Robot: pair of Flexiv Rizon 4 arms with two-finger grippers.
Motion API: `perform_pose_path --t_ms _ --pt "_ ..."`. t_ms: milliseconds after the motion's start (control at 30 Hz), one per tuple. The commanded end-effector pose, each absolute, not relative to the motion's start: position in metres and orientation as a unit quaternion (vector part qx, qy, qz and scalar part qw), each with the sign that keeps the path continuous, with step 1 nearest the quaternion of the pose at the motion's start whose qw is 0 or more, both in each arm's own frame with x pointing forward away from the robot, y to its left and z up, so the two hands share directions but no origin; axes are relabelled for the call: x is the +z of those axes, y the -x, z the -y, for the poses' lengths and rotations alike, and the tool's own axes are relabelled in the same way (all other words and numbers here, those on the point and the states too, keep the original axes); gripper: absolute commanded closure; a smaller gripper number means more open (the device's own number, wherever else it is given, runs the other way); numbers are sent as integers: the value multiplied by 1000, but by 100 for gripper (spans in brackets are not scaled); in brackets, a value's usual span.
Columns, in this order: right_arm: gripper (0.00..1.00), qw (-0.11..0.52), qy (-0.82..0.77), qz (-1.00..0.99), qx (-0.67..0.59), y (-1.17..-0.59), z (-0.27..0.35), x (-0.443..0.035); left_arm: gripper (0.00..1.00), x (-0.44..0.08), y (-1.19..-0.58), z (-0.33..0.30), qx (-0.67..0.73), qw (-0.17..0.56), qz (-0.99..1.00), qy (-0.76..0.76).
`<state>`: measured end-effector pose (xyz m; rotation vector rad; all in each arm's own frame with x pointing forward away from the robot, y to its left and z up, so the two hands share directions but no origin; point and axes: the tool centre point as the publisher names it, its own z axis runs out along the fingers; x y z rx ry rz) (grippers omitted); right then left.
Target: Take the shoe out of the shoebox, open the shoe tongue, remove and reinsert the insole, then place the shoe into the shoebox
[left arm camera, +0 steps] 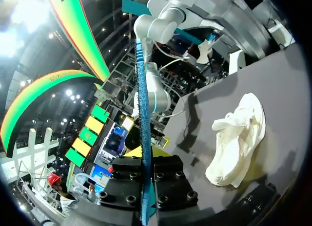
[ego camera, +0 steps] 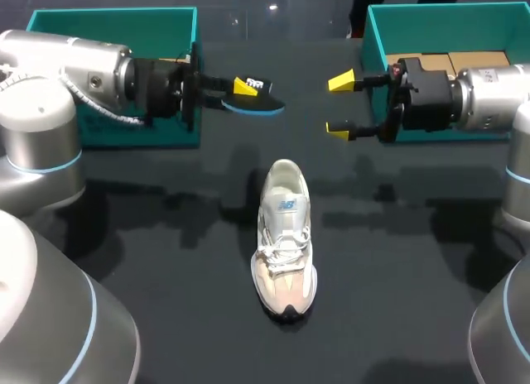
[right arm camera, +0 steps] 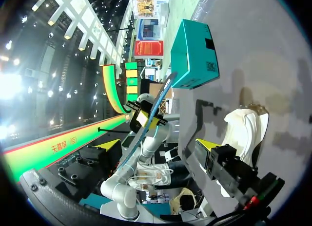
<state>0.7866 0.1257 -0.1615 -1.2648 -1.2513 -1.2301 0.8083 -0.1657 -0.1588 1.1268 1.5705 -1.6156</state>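
Note:
A white and beige sneaker stands on the dark table, toe toward the front edge. My left gripper hangs above the table behind it, shut on a dark insole with a blue edge. In the left wrist view the insole is edge-on between the fingers, with the sneaker off to one side. My right gripper is open and empty, facing the insole from the right. Its wrist view shows the insole ahead of the open gripper and the sneaker beside it.
A teal shoebox part stands at the back left behind my left arm. Another teal box with brown filling stands at the back right behind my right arm. In the right wrist view the left teal box lies beyond the sneaker.

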Motion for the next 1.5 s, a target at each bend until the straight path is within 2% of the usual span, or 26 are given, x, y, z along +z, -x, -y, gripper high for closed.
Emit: perform_pose_path --t_ms 33,100,533,800,1333,1500 --pt "0 469 517 511 -502 -787 -127 -162 100 -168 -799 172 -586 374 -571 -437" --pt "0 469 517 511 -502 -787 -127 -162 100 -169 -793 173 -552 429 -561 -443" --pt "0 469 517 511 -502 -787 -127 -162 100 -169 -793 173 -552 429 -561 -443" --pt "0 478 505 526 -489 -789 -134 -162 100 -179 -807 182 -499 497 -523 -481" --pt "0 495 484 536 -482 -781 -147 -167 100 -182 -825 195 -484 508 -517 -490" --pt "0 493 477 554 -473 -782 -169 -168 100 -183 -829 203 -476 513 -514 -496"
